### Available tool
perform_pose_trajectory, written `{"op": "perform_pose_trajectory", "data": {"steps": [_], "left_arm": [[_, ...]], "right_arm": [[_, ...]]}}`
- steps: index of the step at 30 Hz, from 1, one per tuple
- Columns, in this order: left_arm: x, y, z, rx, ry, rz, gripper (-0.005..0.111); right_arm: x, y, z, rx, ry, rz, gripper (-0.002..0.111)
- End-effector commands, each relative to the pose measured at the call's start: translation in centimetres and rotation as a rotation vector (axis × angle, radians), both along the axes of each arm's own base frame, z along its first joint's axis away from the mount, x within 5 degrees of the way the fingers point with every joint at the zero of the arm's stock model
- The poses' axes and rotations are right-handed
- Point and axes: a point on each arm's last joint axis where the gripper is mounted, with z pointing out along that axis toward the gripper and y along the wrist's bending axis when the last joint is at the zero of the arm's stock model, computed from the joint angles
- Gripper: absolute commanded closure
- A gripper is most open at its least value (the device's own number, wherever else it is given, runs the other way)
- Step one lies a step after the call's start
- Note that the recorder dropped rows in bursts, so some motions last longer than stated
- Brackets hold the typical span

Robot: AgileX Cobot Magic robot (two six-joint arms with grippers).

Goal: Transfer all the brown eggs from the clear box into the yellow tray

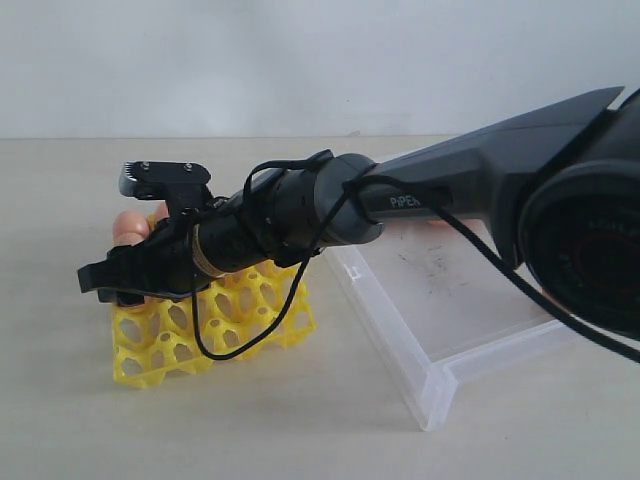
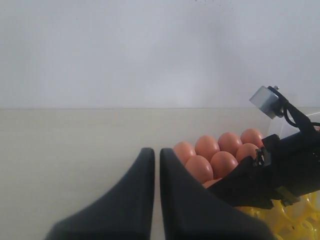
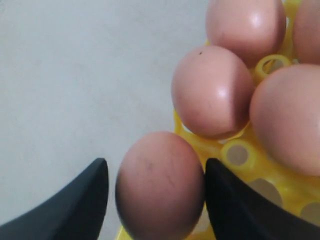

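Observation:
The yellow tray [image 1: 235,320] sits left of the clear box [image 1: 440,310]. My right gripper [image 1: 118,283] reaches across over the tray's far-left edge. In the right wrist view the right gripper [image 3: 155,166] is open around a brown egg [image 3: 160,185] resting in an edge cell, with a gap beside one finger. Several more brown eggs [image 3: 212,90] fill neighbouring cells of the tray [image 3: 239,156]. The left gripper [image 2: 156,152] is shut and empty, high above the table, with the row of eggs [image 2: 207,147] past it. Part of the box floor is hidden by the right arm.
The right arm [image 1: 450,190] stretches across the box and the tray's far side. Its wrist and camera block [image 2: 280,165] loom over the tray in the left wrist view. Bare beige tabletop [image 1: 300,420] lies in front of the tray and the box.

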Motion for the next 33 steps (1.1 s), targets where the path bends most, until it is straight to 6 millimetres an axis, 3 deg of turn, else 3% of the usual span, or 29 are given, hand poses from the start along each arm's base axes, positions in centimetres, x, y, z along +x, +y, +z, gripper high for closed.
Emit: {"op": "perform_pose_trajectory", "data": {"steps": [1, 18, 27, 33], "left_arm": [[0.0, 0.0, 0.0, 0.0, -0.006, -0.002, 0.103], [0.0, 0.0, 0.0, 0.0, -0.006, -0.002, 0.103], [0.0, 0.0, 0.0, 0.0, -0.006, -0.002, 0.103], [0.0, 0.0, 0.0, 0.0, -0.006, -0.002, 0.103]], "right_arm": [[0.2, 0.0, 0.0, -0.002, -0.007, -0.011, 0.053], [0.4, -0.1, -0.1, -0.009, -0.019, -0.031, 0.053], [0.6, -0.3, 2.2, 0.013, -0.071, -0.051, 0.053], [0.6, -0.3, 2.7, 0.015, -0.085, -0.057, 0.053]]}}
